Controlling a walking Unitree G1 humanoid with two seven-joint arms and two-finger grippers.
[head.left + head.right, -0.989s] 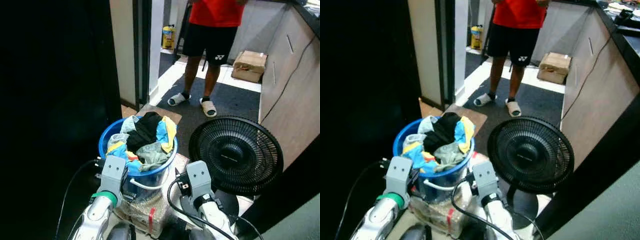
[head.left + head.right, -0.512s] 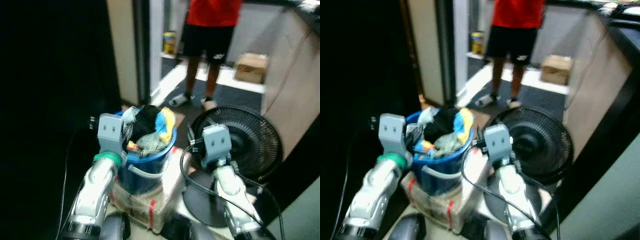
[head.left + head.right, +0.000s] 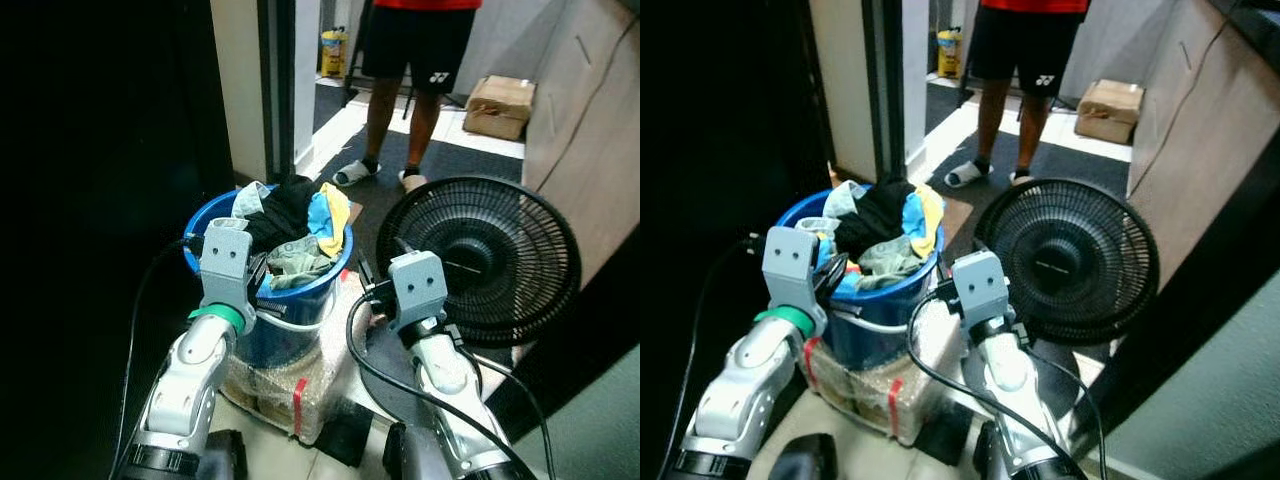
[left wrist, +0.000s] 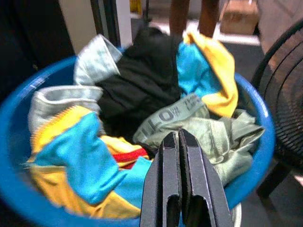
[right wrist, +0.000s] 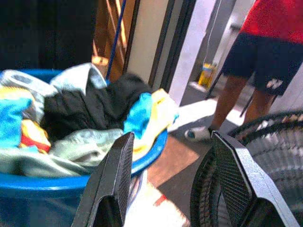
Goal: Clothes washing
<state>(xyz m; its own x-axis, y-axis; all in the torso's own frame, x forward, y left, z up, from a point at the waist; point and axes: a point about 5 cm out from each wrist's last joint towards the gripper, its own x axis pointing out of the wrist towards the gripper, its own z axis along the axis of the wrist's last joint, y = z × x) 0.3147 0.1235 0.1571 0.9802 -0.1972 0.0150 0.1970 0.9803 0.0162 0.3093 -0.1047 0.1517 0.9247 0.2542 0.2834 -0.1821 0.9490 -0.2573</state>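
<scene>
A blue bucket (image 3: pixel 283 332) stands on a plastic-wrapped package (image 3: pixel 290 398) and is heaped with clothes: a black garment (image 3: pixel 286 214), a blue and yellow one (image 3: pixel 332 214) and a grey-green one (image 4: pixel 214 137). My left gripper (image 4: pixel 179 135) is shut with nothing in it, its fingers pressed together just above the clothes at the bucket's near edge. My right gripper (image 5: pixel 173 138) is open and empty. It hangs beside the bucket's right side, between the bucket and the fan.
A black floor fan (image 3: pixel 480 262) stands close on the right of the bucket. A person (image 3: pixel 412 58) in black shorts and slippers stands beyond it, by a cardboard box (image 3: pixel 500 104). A dark wall and door frame (image 3: pixel 270 90) lie to the left, a wooden counter side (image 3: pixel 590 110) to the right.
The camera has shifted, with blur in between. Both arms have come up and forward, so the grippers now sit at the bucket's near rim instead of below it.
</scene>
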